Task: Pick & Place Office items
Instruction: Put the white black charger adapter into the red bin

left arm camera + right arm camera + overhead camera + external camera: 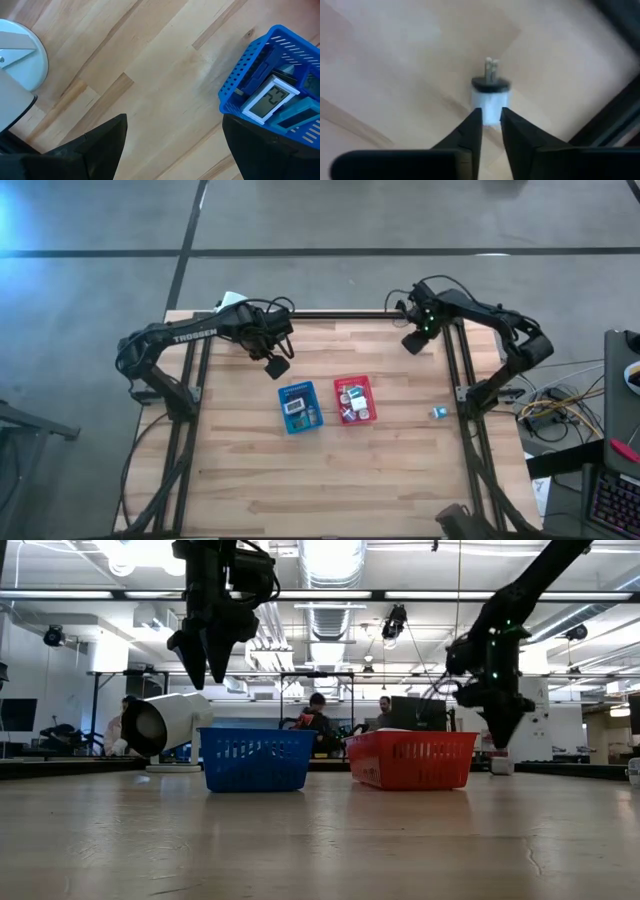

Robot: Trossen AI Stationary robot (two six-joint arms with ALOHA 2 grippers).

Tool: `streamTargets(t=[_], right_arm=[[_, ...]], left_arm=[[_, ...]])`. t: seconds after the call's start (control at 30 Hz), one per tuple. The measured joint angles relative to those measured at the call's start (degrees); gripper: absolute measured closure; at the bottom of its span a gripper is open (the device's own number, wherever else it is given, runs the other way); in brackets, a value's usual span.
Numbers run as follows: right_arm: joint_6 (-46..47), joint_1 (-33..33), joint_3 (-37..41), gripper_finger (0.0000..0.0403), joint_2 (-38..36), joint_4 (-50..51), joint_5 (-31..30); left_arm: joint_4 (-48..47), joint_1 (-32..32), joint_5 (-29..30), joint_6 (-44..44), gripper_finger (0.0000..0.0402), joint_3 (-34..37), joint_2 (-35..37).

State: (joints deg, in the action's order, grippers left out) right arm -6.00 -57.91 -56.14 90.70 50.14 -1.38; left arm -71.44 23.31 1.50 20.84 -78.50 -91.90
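On the left side, the left gripper (277,366) is hanging in the air over the wooden table (300,480). It is sitting open wide and holding nothing. It is hovering between a big white desk lamp and the blue basket (284,412). Some office items are lying inside the blue basket, and one is a white piece with a little screen (270,97). Just beside it, the red basket (372,402) is holding a pile of small pieces (352,401) in white, teal and pink. Farther right, one tiny teal and white piece (438,412) is lying alone on the bare wood. The right gripper (414,343) is pointing down near the far right edge of the table, right at a small white clip (491,100) with a black top and two thin metal prongs. I cannot tell if it is pinching the clip or not.
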Motion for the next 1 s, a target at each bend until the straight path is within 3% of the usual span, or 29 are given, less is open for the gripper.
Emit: streamTargets(t=[0.2,0.5,0.7,1.0], right_arm=[[-0.16,0.26,-4.16,0.0389,-2.99,0.44,2.05],[-0.03,0.26,-5.61,0.0388,-3.16,0.58,9.11],[1.89,0.28,-3.81,0.0345,-0.15,0.74,13.65],[2.84,0.39,-4.43,0.0230,0.46,0.42,15.47]], left_arm=[[0.00,0.01,-0.19,0.05,0.0069,0.00,0.00],[0.00,0.02,-0.19,0.22,0.0069,0.00,0.00],[0.00,0.01,-0.19,0.21,0.0069,0.00,0.00],[0.00,0.01,-0.19,0.20,0.0069,0.00,0.00]])
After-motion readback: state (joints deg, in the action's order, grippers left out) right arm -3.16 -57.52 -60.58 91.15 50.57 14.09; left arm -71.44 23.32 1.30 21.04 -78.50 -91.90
